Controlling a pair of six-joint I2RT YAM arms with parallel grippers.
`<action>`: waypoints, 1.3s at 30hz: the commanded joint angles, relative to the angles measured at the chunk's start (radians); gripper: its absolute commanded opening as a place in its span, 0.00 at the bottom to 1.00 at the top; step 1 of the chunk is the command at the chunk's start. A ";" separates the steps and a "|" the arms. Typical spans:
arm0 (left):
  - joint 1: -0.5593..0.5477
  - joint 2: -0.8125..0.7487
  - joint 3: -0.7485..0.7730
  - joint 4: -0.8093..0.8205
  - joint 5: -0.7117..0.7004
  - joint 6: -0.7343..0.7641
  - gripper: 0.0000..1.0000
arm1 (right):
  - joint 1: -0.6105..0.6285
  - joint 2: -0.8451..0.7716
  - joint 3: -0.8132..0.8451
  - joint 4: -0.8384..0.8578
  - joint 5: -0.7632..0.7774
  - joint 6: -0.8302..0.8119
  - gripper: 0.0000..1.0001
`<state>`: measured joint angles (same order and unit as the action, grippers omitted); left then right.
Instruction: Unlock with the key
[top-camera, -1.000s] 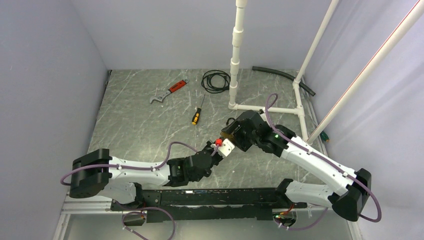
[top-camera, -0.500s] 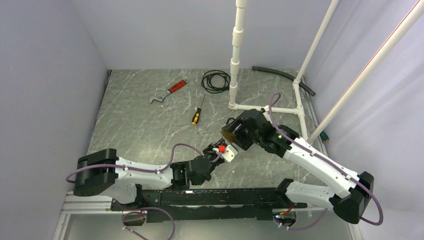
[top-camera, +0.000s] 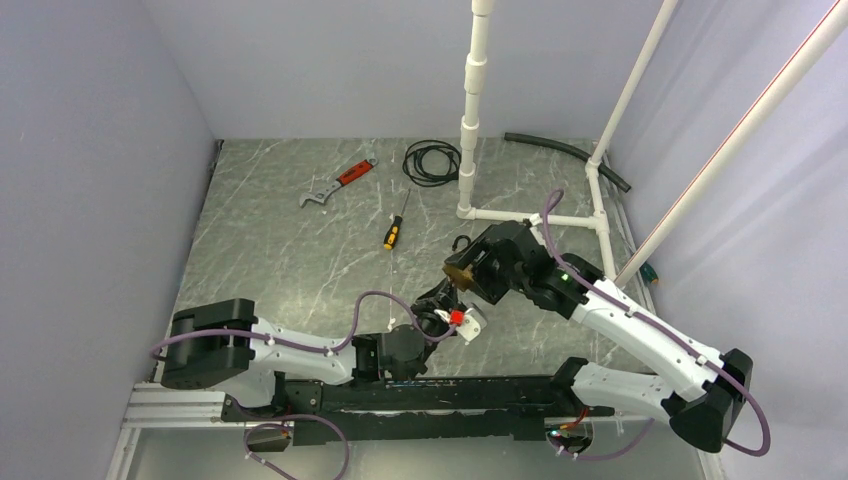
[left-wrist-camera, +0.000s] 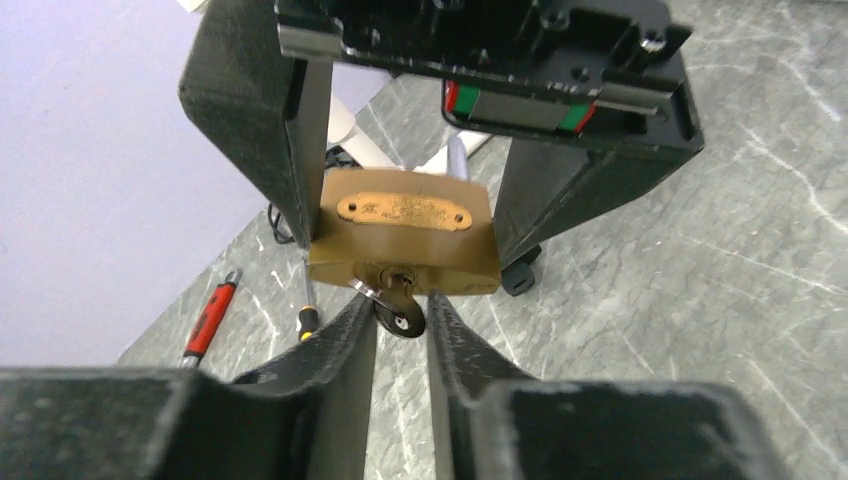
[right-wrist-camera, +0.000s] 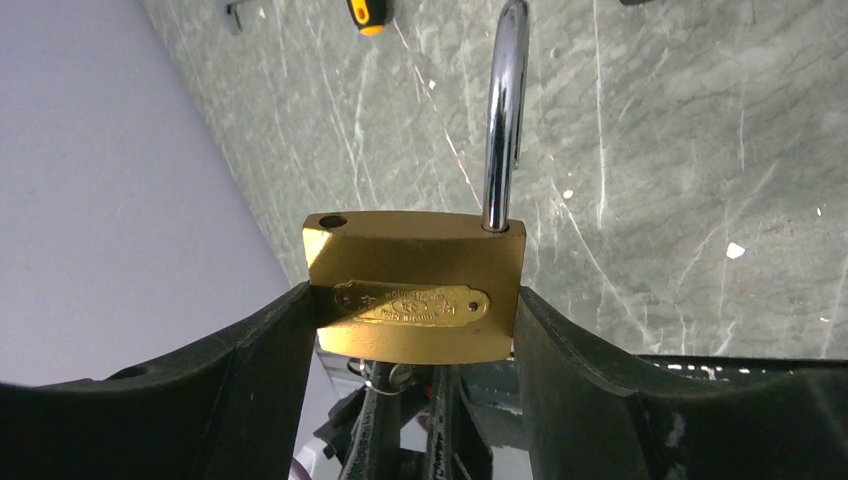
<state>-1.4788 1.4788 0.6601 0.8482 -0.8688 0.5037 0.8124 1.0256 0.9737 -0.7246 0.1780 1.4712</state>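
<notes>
Right gripper (right-wrist-camera: 415, 322) clamps the padlock (right-wrist-camera: 413, 265), left gripper (left-wrist-camera: 400, 335) opens around its key (left-wrist-camera: 399, 305); screwdriver (top-camera: 396, 232), wrench (top-camera: 338, 184) and cable (top-camera: 431, 161) lie well beyond.

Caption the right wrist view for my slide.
Right pincer clamps the brass padlock, shackle open, key inserted below.

The padlock (right-wrist-camera: 413, 290) is dull brass, its shackle (right-wrist-camera: 503, 110) polished chrome.

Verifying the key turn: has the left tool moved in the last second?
Yes: the left tool turned, its fingers staying by the padlock.
</notes>
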 joint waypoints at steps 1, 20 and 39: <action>-0.028 -0.037 0.012 0.074 0.096 0.017 0.38 | 0.016 -0.030 0.009 0.154 -0.100 0.041 0.00; -0.045 -0.346 0.177 -0.712 -0.053 -0.776 0.90 | 0.010 -0.084 -0.060 0.194 0.017 0.040 0.00; 0.091 -0.318 0.003 -0.360 0.097 -1.142 0.79 | 0.011 -0.152 -0.078 0.272 0.024 -0.002 0.00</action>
<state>-1.4403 1.1347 0.6861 0.3092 -0.8276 -0.5720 0.8200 0.9123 0.8661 -0.5922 0.2001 1.4834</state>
